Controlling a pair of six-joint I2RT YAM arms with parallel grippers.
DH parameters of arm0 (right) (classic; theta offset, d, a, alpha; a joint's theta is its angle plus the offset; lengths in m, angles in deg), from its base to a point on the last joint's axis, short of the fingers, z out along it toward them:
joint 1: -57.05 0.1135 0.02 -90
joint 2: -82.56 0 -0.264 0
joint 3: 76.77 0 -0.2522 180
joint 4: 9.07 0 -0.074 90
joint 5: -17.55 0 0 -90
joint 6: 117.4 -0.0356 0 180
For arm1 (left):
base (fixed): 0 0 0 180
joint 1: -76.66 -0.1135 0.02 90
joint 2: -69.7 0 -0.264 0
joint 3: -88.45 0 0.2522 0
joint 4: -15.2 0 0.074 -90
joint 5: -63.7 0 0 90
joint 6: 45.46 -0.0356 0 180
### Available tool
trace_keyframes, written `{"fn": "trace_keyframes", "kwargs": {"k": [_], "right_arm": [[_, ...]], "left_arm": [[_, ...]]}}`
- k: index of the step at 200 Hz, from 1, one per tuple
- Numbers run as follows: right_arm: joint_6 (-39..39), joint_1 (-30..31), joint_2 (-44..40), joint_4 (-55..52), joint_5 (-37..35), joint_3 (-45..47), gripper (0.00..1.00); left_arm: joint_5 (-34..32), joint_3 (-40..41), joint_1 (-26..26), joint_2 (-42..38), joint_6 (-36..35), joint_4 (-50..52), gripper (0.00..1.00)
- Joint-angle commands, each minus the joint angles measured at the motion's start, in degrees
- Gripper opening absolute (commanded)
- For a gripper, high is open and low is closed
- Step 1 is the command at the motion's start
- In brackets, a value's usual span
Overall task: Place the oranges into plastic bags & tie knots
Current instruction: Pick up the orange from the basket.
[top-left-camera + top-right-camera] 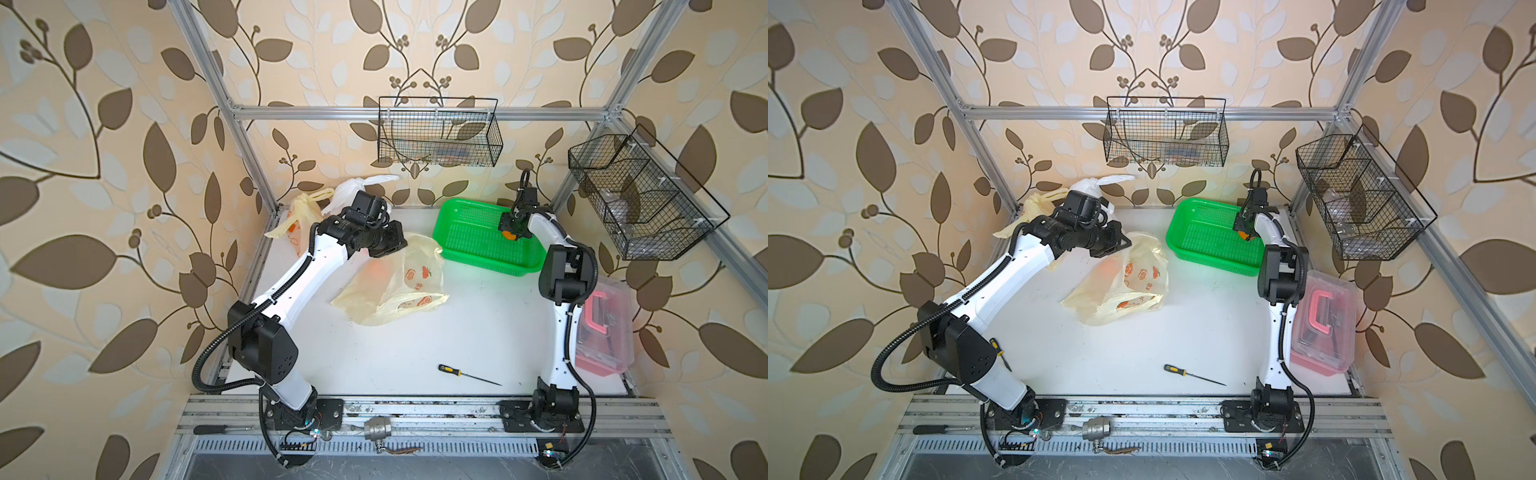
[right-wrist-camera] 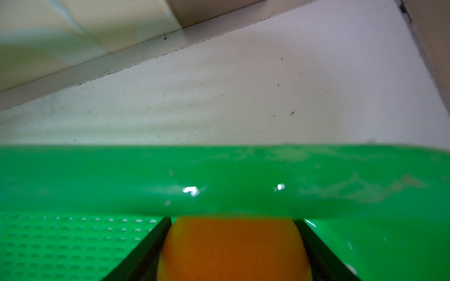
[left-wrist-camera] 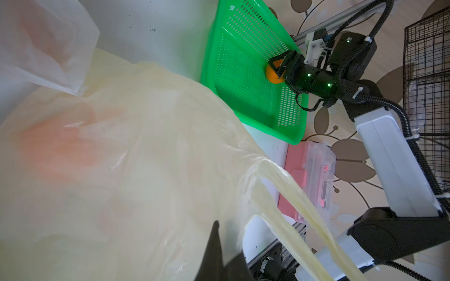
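Observation:
A pale yellow plastic bag (image 1: 395, 282) (image 1: 1125, 286) with fruit prints lies open mid-table, and an orange glow (image 1: 376, 270) shows through its film. My left gripper (image 1: 404, 244) (image 3: 227, 243) is shut on this bag's upper edge and holds it up. Inside the green basket (image 1: 453, 208) (image 2: 219, 180), my right gripper (image 1: 510, 233) (image 2: 233, 220) is closing on one orange (image 1: 509, 237) (image 3: 272, 76) (image 2: 233, 250), with a finger on each side. At the back left stand a white bag (image 1: 353, 193) and a yellow bag (image 1: 301, 218), both knotted at the top.
A screwdriver (image 1: 461, 372) lies near the front edge. A clear box with a pink handle (image 1: 606, 328) sits at the right, behind my right arm. Black wire baskets hang on the back wall (image 1: 440, 133) and the right wall (image 1: 640, 195).

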Motion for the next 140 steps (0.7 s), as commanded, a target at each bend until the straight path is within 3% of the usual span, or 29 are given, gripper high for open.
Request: {"fn": "trace_keyframes", "kwargs": {"k": [1,49,87,140], "right_arm": [[-0.07,0.09,-1.32,-0.61,0.05,1.52,0.67],[-4.0,1.32,-15.92,5.9,0.5,15.69,0.58],[-9.84,6.28,-35.98,13.52,0.68,37.19,0.56],[-16.13,16.66,-64.56,11.59,-2.42,63.22,0.54]], "left_arm": [[-1.18,-2.05,0.22,-0.68,0.97,-0.12,0.0],[-1.01,-3.64,3.37,-2.13,4.73,-2.09,0.0],[-4.39,-4.45,4.69,-2.47,6.28,-3.76,0.0],[-6.19,-6.31,4.68,1.13,10.02,-8.99,0.0]]}}
